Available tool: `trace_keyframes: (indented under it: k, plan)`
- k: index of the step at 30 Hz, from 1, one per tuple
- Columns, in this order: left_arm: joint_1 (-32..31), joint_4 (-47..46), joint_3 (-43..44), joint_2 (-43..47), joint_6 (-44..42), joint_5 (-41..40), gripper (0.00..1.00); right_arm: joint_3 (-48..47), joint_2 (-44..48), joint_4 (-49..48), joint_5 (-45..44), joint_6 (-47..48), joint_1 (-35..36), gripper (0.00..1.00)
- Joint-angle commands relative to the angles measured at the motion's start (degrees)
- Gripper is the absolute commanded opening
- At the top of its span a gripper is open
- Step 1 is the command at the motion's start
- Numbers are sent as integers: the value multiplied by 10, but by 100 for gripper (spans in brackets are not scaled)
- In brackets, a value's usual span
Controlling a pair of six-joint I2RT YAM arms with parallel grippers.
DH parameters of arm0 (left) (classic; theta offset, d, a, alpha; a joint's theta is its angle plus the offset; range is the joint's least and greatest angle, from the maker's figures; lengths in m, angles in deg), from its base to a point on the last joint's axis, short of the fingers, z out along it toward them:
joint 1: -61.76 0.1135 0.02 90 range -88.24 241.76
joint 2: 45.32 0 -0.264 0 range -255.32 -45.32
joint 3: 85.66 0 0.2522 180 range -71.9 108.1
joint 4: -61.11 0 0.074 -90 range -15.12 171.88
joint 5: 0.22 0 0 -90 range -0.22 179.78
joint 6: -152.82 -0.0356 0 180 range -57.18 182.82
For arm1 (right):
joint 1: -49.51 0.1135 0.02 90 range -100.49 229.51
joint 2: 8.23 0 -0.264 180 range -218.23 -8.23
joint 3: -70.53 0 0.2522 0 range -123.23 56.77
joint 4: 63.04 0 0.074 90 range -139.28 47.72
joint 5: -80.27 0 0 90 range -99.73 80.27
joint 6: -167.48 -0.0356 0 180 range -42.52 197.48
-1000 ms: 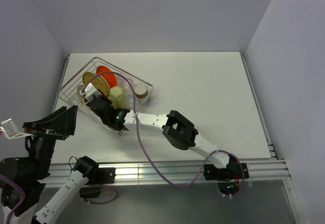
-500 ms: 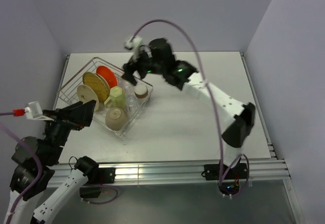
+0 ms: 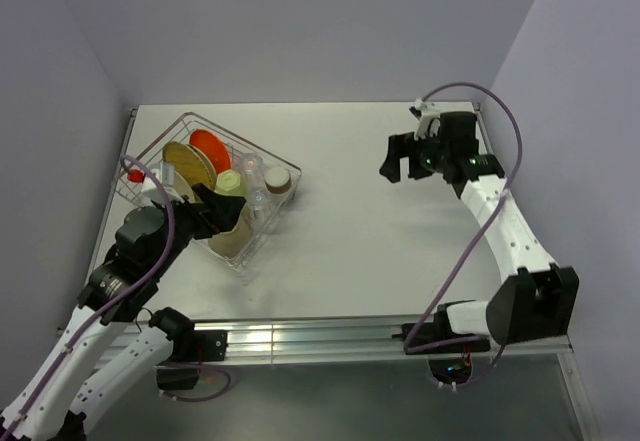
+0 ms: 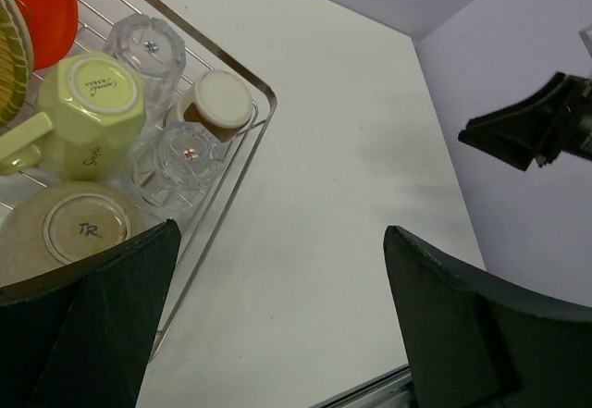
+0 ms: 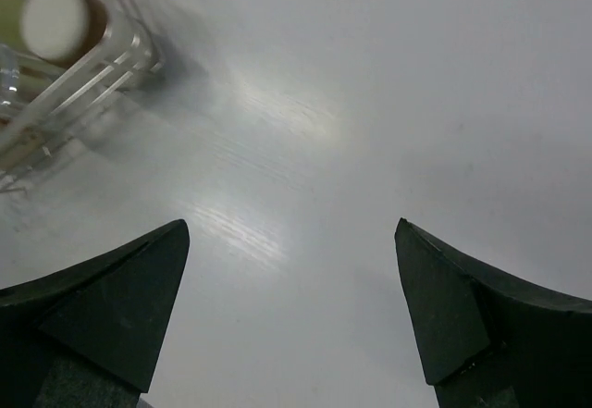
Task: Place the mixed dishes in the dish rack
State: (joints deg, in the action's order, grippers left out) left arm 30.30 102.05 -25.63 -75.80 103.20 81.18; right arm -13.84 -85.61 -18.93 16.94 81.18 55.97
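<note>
The dish rack [image 3: 150, 151] stands at the table's left, a silver wire basket. Standing in it are an orange plate [image 3: 210, 147] and a tan plate [image 3: 188, 161]. Beside them sit a pale yellow mug [image 4: 88, 112], two clear glasses [image 4: 148, 43] [image 4: 180, 163], a small cup [image 4: 217, 103] and an upturned bowl [image 4: 79, 232]. My left gripper [image 3: 222, 211] hovers open over the rack's near end, partly hiding the bowl from above. Far off at the right, my right gripper [image 3: 400, 166] hangs open over bare table. Both hold nothing.
The rack's rim [image 4: 231, 172] runs slantwise beside my left fingers [image 4: 111, 306]. The right wrist view shows the rack's corner [image 5: 83, 66] blurred at top left. A metal rail [image 3: 330, 336] lines the table's near edge, and walls close in the left, back and right.
The right arm swung out of the rack, up and across to the right side of the table, opening its jaws. The left arm moved in over the rack's near end.
</note>
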Motion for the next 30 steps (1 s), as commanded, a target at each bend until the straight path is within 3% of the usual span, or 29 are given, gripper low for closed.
trace_keyframes:
  k: [1,4,8,20,30]
  plan:
    - [1,-63,-1,-24,12,22,99,62,111,-52,-119,-36,1,100]
    - [1,-82,-1,-53,12,27,99,97,146,-70,-197,-78,-6,100]
    - [1,-106,-3,-83,9,39,99,118,170,-75,-208,-99,-22,100]
    - [2,-150,11,-150,-25,56,99,162,198,-116,-305,-52,-30,100]
    - [1,-180,-16,-145,-32,61,99,161,196,-116,-334,-46,-31,100]
